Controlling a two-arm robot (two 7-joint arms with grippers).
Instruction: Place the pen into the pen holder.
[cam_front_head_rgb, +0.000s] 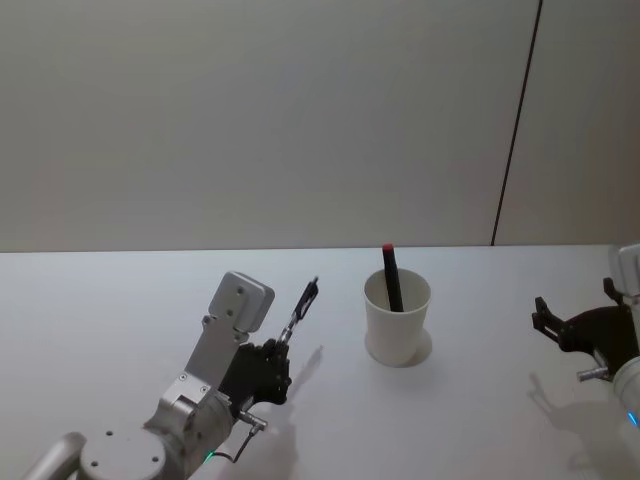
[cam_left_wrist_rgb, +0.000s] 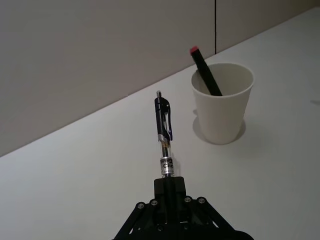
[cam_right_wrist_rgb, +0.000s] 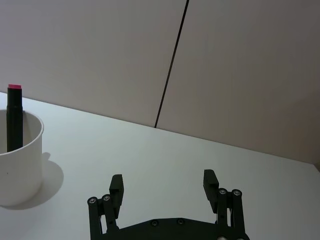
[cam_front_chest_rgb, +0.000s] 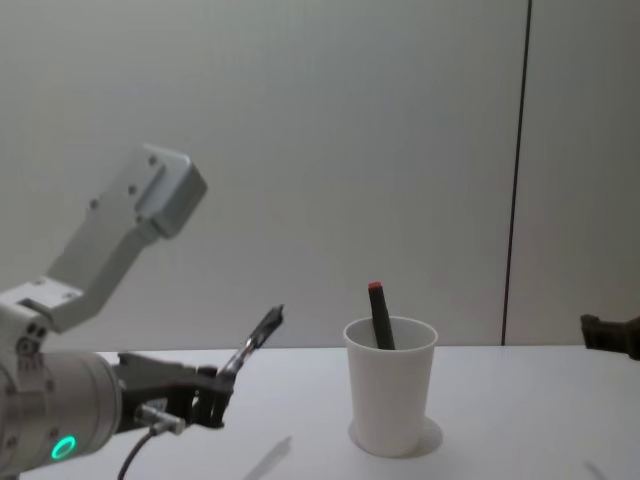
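My left gripper (cam_front_head_rgb: 278, 352) (cam_left_wrist_rgb: 169, 186) (cam_front_chest_rgb: 222, 385) is shut on a black click pen (cam_front_head_rgb: 301, 308) (cam_left_wrist_rgb: 164, 131) (cam_front_chest_rgb: 256, 339), held in the air to the left of the pen holder with its clip end pointing up and away. The pen holder, a white paper cup (cam_front_head_rgb: 396, 320) (cam_left_wrist_rgb: 223, 105) (cam_right_wrist_rgb: 19, 160) (cam_front_chest_rgb: 389, 382), stands upright on the table. A dark marker with a red cap (cam_front_head_rgb: 391, 276) (cam_left_wrist_rgb: 204, 70) (cam_right_wrist_rgb: 14, 117) (cam_front_chest_rgb: 379, 314) leans inside it. My right gripper (cam_front_head_rgb: 575, 312) (cam_right_wrist_rgb: 164, 185) hovers open at the right, well clear of the cup.
The white table (cam_front_head_rgb: 470, 420) runs back to a plain grey wall with a dark vertical seam (cam_front_head_rgb: 515, 130). The pen's shadow (cam_front_head_rgb: 312, 362) falls on the table beside my left arm.
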